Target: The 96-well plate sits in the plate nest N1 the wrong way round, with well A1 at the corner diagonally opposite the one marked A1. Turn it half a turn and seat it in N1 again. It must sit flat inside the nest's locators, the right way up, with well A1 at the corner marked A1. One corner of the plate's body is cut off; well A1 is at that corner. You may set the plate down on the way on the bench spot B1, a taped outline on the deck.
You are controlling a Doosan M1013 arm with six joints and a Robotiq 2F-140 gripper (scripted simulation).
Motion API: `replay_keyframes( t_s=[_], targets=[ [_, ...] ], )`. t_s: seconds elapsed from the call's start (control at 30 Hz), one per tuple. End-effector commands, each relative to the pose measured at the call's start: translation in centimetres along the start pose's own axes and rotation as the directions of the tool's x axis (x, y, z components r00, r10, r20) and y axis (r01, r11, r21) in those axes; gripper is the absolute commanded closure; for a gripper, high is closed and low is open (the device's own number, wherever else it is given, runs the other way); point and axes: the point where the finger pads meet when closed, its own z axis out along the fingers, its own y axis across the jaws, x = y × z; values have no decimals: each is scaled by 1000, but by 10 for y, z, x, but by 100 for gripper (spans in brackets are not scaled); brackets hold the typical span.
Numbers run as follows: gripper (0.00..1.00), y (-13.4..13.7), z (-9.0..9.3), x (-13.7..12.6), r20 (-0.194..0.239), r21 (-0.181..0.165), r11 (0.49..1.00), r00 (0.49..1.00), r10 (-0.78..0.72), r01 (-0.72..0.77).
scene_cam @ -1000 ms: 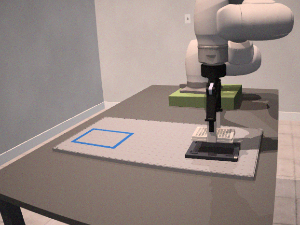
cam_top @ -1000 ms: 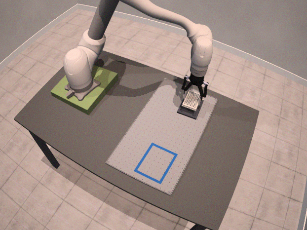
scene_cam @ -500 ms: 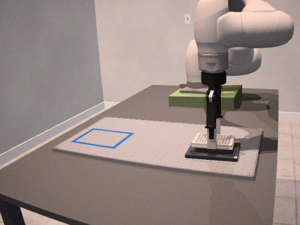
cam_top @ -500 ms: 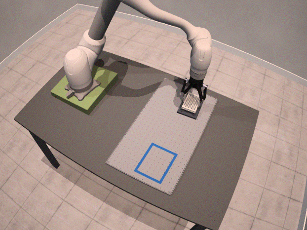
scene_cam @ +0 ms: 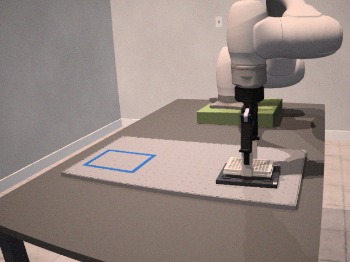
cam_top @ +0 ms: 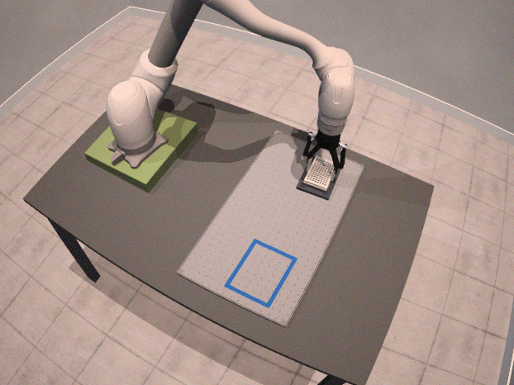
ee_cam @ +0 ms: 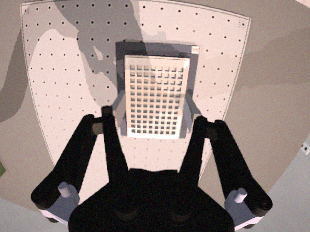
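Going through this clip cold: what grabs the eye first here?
The pale arm arching over the dark table, its black end effector shut on the white 96-well plate at the dark plate nest N1 on the grey deck's far end. Then the blue taped outline B1 at the deck's near end, and the green base block.

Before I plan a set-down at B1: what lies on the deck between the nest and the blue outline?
Only bare perforated deck plate lies between the nest N1 and the blue outline; the top view shows it best.
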Motion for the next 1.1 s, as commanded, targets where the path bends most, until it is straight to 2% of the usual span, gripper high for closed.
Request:
replay_keyframes(
  t_s=[0.0,1.07],
  targets=[
    [100,0,0,0,0,0,1000,1000,0,0],
    [100,0,5,0,0,0,1000,1000,0,0]
  ],
)
